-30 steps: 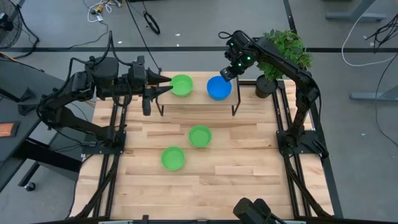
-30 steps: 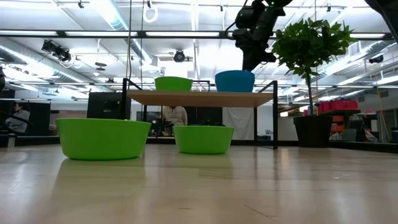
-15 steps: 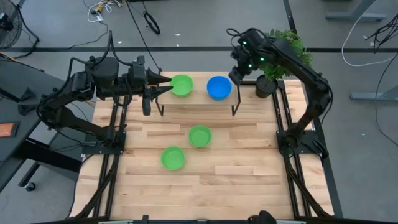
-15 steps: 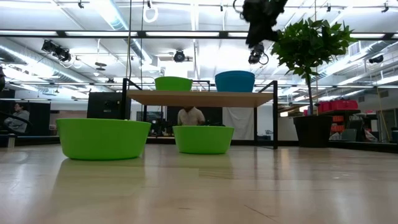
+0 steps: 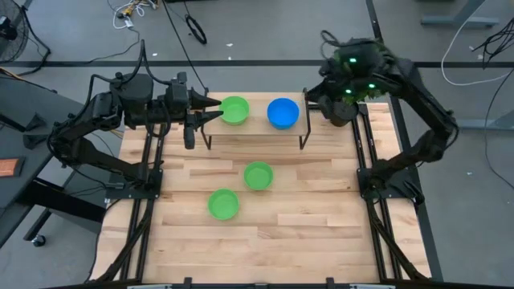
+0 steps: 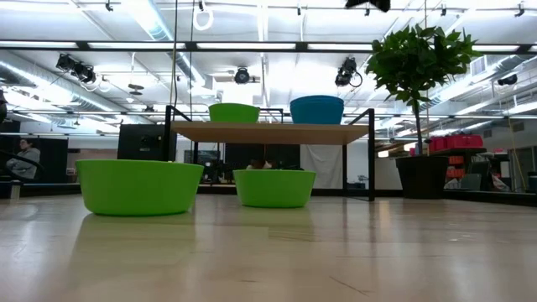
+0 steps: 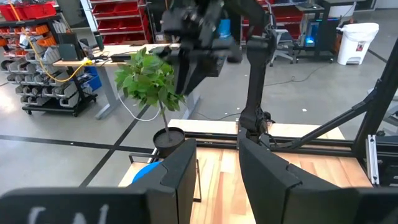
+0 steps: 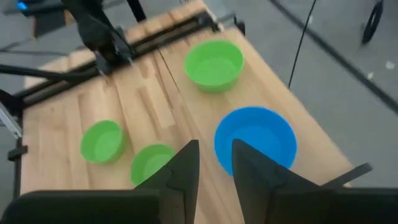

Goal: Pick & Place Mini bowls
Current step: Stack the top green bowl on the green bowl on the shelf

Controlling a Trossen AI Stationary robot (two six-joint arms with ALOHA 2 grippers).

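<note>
I see the table (image 5: 321, 241) with a raised shelf (image 5: 255, 128) along its far edge and a potted plant (image 6: 417, 59) at the far right corner. My left arm reaches in from the left side, and the left gripper (image 5: 215, 109) sits level just beside the green bowl (image 5: 234, 110) on the shelf; its fingers (image 7: 180, 171) show a narrow gap with nothing between them. My right arm is raised over the far right corner by the plant, and the right gripper (image 8: 214, 163) looks down on the shelf from above; its fingers (image 8: 183, 168) also stand slightly apart and hold nothing. The blue bowl (image 5: 283, 113) sits on the shelf to the right of the green one, the two near each other but apart, both upright. On the tabletop in front of the shelf are two more green bowls, one near the middle (image 5: 258, 175) and one closer to the front and a little left (image 5: 223, 204), well apart from both grippers. In the low view, the bowls on the shelf (image 6: 234, 112) stand above the two on the table (image 6: 139, 186).
</note>
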